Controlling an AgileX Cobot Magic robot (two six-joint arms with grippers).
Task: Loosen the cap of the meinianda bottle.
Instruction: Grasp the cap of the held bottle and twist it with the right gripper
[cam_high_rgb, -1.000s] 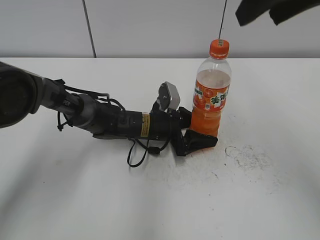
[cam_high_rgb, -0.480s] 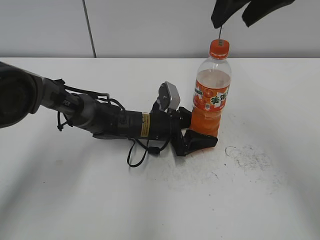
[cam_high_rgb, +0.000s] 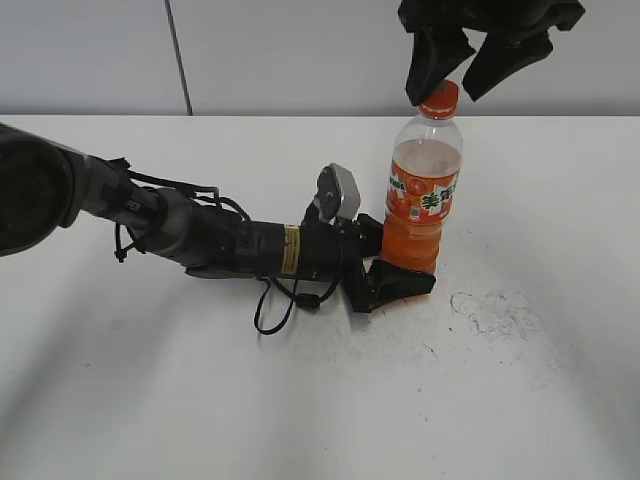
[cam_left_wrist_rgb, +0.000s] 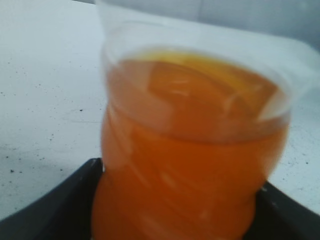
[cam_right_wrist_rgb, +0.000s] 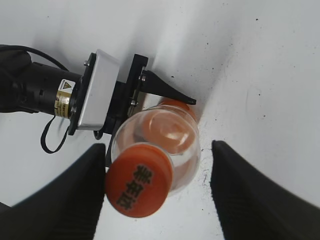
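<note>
The meinianda bottle (cam_high_rgb: 423, 195) stands upright on the white table, with orange drink and an orange label. Its orange cap (cam_high_rgb: 438, 98) is on top and also shows in the right wrist view (cam_right_wrist_rgb: 139, 180), with dark characters printed on it. My left gripper (cam_high_rgb: 392, 262) lies low on the table and is shut on the bottle's base, which fills the left wrist view (cam_left_wrist_rgb: 185, 165). My right gripper (cam_high_rgb: 478, 66) hangs above the cap, open, with one finger on each side of it (cam_right_wrist_rgb: 158, 192). The cap sits close to the left finger.
The left arm (cam_high_rgb: 200, 240) stretches across the table from the left with a loose black cable (cam_high_rgb: 275, 310). A scuffed patch (cam_high_rgb: 495, 310) marks the table right of the bottle. A grey wall stands behind.
My right gripper has come down from the top right and moved left, until its open fingers flank the cap. The bottle and left arm have not moved.
</note>
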